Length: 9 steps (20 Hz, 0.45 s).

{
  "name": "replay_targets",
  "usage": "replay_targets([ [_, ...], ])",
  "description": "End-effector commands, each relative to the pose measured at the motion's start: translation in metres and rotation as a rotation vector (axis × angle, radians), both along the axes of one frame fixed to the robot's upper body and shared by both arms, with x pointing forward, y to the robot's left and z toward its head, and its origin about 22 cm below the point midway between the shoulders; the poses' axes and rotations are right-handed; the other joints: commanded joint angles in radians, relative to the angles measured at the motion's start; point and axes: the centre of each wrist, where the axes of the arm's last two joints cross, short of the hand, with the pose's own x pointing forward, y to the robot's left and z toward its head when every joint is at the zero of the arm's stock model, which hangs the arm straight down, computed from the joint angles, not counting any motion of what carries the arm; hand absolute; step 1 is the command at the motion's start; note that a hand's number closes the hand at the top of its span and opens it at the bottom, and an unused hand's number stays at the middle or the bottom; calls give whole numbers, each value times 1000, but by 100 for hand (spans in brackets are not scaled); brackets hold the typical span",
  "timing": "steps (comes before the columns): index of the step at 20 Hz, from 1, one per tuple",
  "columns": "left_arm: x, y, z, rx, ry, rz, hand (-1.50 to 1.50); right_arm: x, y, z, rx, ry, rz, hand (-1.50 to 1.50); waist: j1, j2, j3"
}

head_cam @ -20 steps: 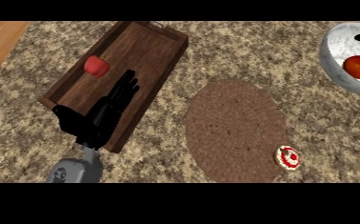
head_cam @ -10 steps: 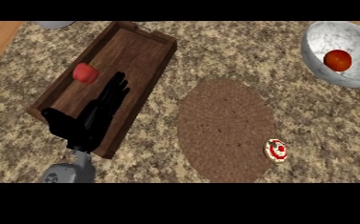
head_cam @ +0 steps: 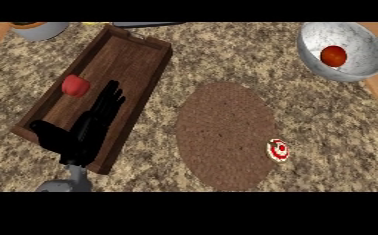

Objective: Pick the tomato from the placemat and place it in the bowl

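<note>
Tomato (head_cam: 334, 56): seen already in the bowl (head_cam: 314, 54), far right; judged light, smooth, bruisable, best cupped round its middle.
Left robot hand (head_cam: 87, 131): released, fingers straight, over the wooden tray (head_cam: 140, 51).
Right robot hand: not seen.

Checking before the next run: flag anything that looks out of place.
Nothing is spilled or damaged. The red tomato lies inside the grey speckled bowl, and the round brown placemat carries only a small red-and-white disc at its edge.

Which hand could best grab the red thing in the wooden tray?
Probably the left: the black left hand lies open over the brown wooden tray, fingertips near the red object. The right hand isn't visible.
</note>
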Motion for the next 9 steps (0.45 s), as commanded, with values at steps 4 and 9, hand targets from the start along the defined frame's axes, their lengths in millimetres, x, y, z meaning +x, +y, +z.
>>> replay_targets([
  [4, -6, 11, 3, -12, 2, 24, 0, -123, -4, -59, 18, 58, 59, 150, -42, -3, -2],
  [9, -14, 9, -4, 9, -1, 32, 0, -208, 39, -108, 49, 199, 112, 150, -24, 8, -1],
])
